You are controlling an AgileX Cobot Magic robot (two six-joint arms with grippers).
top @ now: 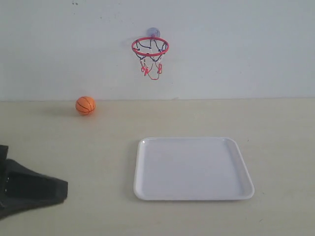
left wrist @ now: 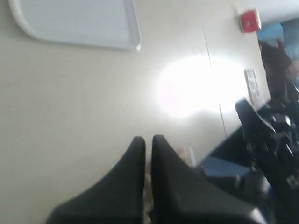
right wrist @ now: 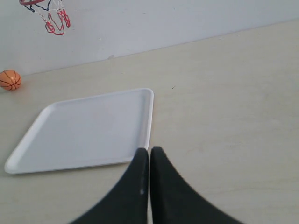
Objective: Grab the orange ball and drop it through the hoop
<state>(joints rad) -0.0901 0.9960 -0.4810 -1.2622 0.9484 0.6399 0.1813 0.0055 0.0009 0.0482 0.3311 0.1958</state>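
Left gripper [left wrist: 147,139] moves above the table, jaws together, well apart from orange ball [top: 85,105].

One orange ball [top: 85,105], one hoop [top: 150,53], one tray [top: 192,169]

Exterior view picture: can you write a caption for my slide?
Orange ball sits on the table, hoop hangs on the wall, white tray lies nearer.

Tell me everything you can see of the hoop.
The hoop is a small toy: a thin red ring, seemingly plastic, with a black-and-red string net hanging loose beneath it. A clear suction cup behind the ring holds it to the white wall, above the table. The ring sits roughly level and is empty; only the wall touches it.
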